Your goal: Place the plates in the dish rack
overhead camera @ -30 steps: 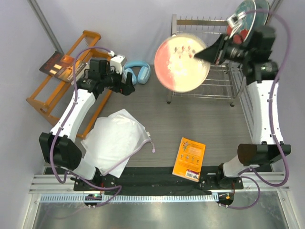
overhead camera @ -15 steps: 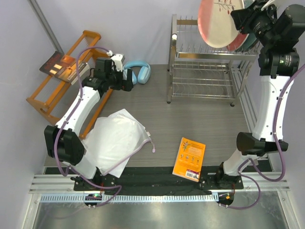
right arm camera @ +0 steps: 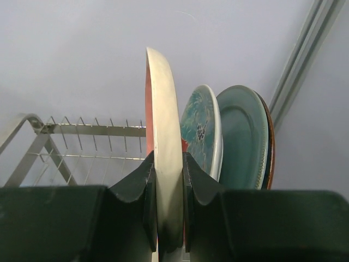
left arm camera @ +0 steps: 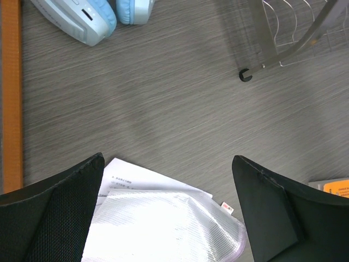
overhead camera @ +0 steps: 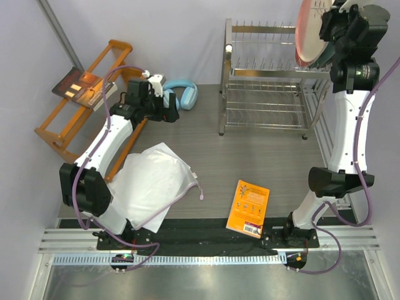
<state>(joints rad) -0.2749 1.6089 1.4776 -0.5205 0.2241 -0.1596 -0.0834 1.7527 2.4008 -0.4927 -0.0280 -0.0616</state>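
Dish rack (overhead camera: pixel 262 74): bright polished metal wire. Pink-and-cream plate (right arm camera: pixel 163 158): smooth glazed ceramic with a softly shining cream rim. Patterned teal plate (right arm camera: pixel 202 131) and plain grey-green plate (right arm camera: pixel 245 136): likewise glossy glaze. Table (left arm camera: pixel 163 98): matt grey, wood-grain finish. Headphones (left arm camera: pixel 82 19): smooth light blue plastic. Slatted rack (overhead camera: pixel 120 47): orange finished wood. Pouch (left arm camera: pixel 163 224): shiny translucent plastic mesh. Right fingers (right arm camera: pixel 139 188): matt black plastic.
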